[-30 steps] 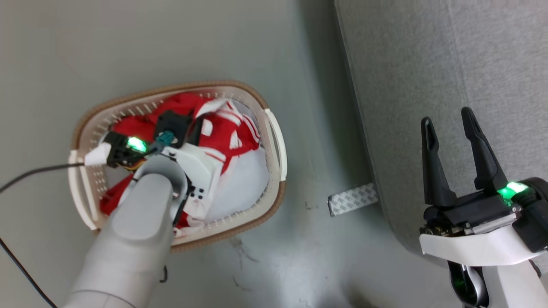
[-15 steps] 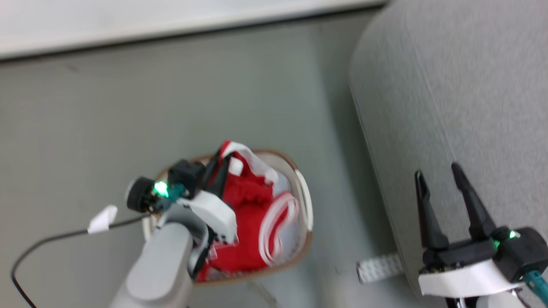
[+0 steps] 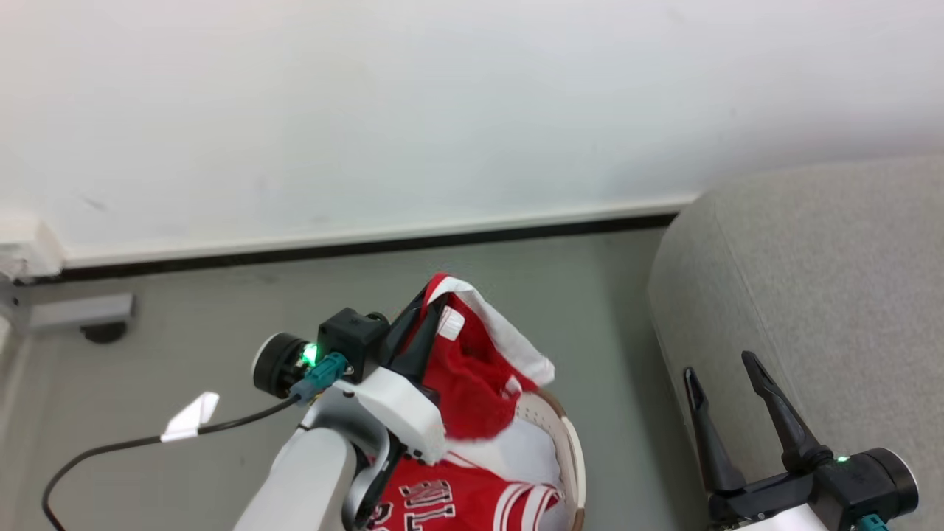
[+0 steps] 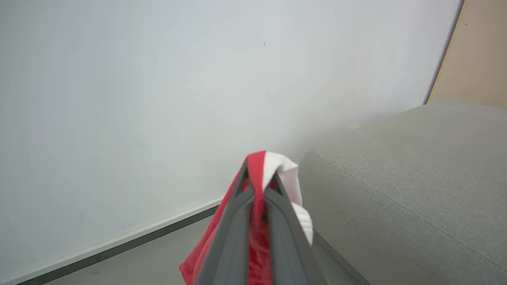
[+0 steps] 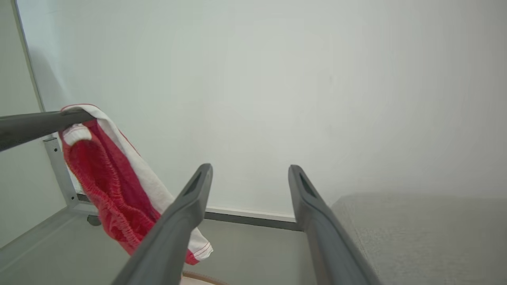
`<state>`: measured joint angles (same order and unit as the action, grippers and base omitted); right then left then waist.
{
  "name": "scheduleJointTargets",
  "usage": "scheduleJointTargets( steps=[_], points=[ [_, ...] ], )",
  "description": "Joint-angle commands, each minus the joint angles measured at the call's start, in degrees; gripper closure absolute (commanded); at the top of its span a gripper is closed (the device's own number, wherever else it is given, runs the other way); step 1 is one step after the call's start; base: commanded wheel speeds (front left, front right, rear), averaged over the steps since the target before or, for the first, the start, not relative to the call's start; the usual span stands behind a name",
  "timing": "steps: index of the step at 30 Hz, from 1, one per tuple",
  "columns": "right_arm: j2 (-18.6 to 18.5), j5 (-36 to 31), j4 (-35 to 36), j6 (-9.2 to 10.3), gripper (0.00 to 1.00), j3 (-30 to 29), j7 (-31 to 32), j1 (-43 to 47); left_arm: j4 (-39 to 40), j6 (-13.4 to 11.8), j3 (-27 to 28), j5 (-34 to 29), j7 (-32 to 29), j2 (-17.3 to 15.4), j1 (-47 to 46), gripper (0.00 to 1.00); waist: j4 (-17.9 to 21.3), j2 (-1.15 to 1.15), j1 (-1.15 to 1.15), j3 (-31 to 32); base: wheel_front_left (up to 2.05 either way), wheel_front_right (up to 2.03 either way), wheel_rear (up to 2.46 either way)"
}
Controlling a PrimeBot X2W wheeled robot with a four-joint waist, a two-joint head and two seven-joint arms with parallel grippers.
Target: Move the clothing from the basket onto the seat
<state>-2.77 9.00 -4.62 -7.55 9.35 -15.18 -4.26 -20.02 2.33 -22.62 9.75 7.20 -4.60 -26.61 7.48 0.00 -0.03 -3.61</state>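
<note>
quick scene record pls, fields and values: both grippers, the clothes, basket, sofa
left gripper: shut on a red garment with white trim, held up over the basket
right gripper: open, holding nothing, in front of the sofa
in basket: red jersey with black-and-white lettering
sofa: grey fabric, on the robot's right of the basket
task state: garment not yet on the sofa

This is looking like a bare test room dressed as a home: a grey fabric sofa [image 3: 811, 295] is standing on a smooth grey floor [image 3: 184, 324] by a plain white wall [image 3: 442, 110], a laundry basket [image 3: 574, 457] of red clothing [image 3: 457, 501] is sitting beside it, and a cable [image 3: 110, 446] is trailing nearby.
</note>
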Motion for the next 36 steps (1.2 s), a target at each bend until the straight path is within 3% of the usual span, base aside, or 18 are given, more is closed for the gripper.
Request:
scheduleJointTargets(
  steps=[1, 9, 18, 23, 36],
  points=[
    [-0.19, -0.98, 0.05, 0.12, 0.0, 0.28, 0.04, 0.74, 1.8, -0.23, -0.01, 0.51, -1.12, -0.77, 1.23, 1.0, -1.31, 0.0, 0.03, 2.95, 0.0, 0.0, 0.0],
    [-2.58, -2.01, 0.63, 0.12, 0.0, 4.7, 0.04, -2.36, 11.14, -0.68, -0.36, 1.09, -6.68, -2.74, 3.96, 1.0, -1.42, 0.0, 0.03, 3.98, 0.0, 0.0, 0.0],
    [-10.05, 3.66, -2.84, 0.13, 0.0, 20.59, 0.04, -9.26, 17.8, -0.39, -2.27, 1.62, -10.22, -3.01, 5.93, 1.0, -2.44, 0.0, 0.03, 4.36, 0.0, 0.0, 0.0],
    [-12.37, 6.2, -5.28, 0.13, 0.0, 28.29, 0.04, -15.76, 19.1, -0.08, -3.53, 1.92, -10.99, -2.48, 5.95, 1.0, -2.69, 0.0, 0.03, 4.24, 0.0, 0.0, 0.0],
    [-9.35, 8.01, -17.76, 0.12, 0.0, 36.8, 0.04, -26.11, 19.51, 0.34, -7.59, 2.42, -11.54, -0.5, 3.87, 1.0, -3.72, 0.0, 0.03, 4.26, 0.0, 0.0, 0.0]
  ],
)
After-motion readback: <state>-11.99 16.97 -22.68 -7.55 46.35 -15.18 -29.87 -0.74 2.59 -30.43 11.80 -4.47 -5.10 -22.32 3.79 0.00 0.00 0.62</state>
